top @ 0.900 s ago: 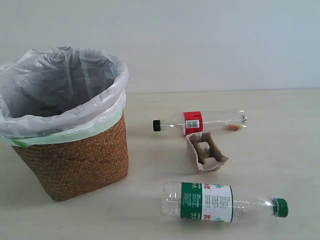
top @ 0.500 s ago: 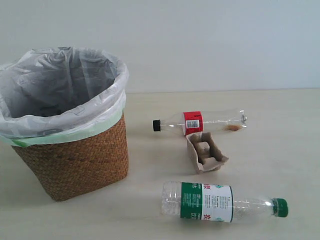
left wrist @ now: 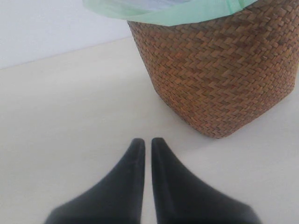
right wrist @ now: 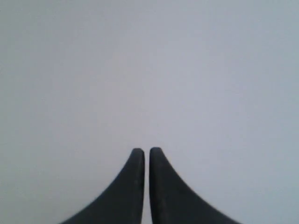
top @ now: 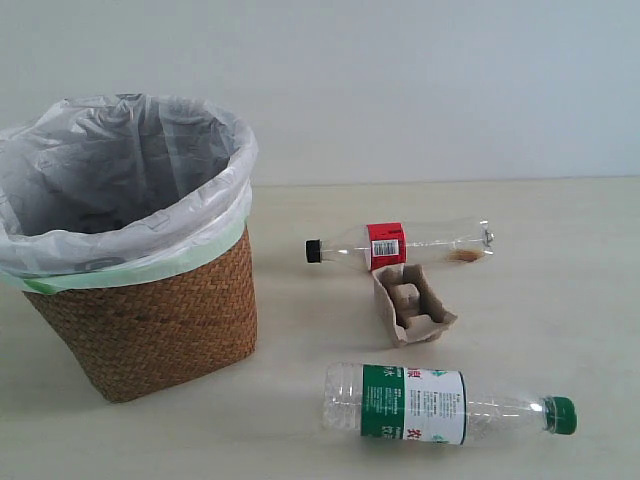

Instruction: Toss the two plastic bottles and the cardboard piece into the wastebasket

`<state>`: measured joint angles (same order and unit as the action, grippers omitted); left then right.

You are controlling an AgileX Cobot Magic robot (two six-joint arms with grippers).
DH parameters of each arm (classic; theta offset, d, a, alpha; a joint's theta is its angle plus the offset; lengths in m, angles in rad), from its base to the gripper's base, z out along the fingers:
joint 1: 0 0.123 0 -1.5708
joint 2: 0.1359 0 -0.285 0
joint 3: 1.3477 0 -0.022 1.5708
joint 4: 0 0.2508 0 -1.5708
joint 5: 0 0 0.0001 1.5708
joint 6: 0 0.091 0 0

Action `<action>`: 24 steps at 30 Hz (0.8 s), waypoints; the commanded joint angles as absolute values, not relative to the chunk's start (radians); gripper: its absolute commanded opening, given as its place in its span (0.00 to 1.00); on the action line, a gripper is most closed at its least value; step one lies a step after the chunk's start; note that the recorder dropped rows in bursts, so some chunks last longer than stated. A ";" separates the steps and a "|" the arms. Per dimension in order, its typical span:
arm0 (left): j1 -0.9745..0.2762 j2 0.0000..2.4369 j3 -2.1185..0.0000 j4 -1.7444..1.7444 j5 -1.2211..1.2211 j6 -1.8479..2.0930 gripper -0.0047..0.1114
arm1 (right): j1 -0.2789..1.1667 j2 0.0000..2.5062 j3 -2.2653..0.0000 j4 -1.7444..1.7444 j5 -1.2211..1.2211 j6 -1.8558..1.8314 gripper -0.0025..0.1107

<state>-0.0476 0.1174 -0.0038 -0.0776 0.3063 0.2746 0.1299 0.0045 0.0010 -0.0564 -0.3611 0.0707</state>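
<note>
A brown wicker wastebasket [top: 150,320] stands left; bare worktop [top: 290,325] separates it from red-labelled clear bottle [top: 385,244], beige pulp cardboard piece [top: 412,303] and green-capped clear bottle [top: 412,403]. Left hand [left wrist: 147,140], right hand [right wrist: 146,150]: pinched closed, empty.

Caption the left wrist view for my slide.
Shut black left gripper facing the brown woven wicker wastebasket on a pale table.

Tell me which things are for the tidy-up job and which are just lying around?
For the job: red-label bottle, green-cap bottle, cardboard piece, basket.
Just there: only the table and wall.
</note>
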 commanded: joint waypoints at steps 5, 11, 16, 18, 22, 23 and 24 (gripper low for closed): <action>-0.045 0.111 0.000 -0.086 0.299 0.265 0.07 | 0.125 0.000 -0.033 -0.036 -0.645 0.327 0.03; -0.045 0.111 0.000 -0.086 0.299 0.265 0.07 | 0.125 0.000 -0.259 -0.070 -0.188 0.382 0.03; -0.045 0.111 0.000 -0.086 0.299 0.265 0.07 | 0.129 0.081 -0.427 -0.127 -0.025 0.377 0.03; -0.045 0.111 0.000 -0.086 0.299 0.265 0.07 | 0.140 0.131 -0.490 -0.127 0.030 0.359 0.03; -0.045 0.111 0.000 -0.086 0.299 0.265 0.07 | 0.163 0.232 -0.605 -0.127 0.135 0.331 0.03; -0.045 0.111 0.000 -0.086 0.299 0.265 0.07 | 0.171 0.261 -0.635 -0.127 0.165 0.321 0.03; -0.045 0.111 0.000 -0.086 0.299 0.265 0.07 | 0.179 0.291 -0.664 -0.127 0.194 0.304 0.03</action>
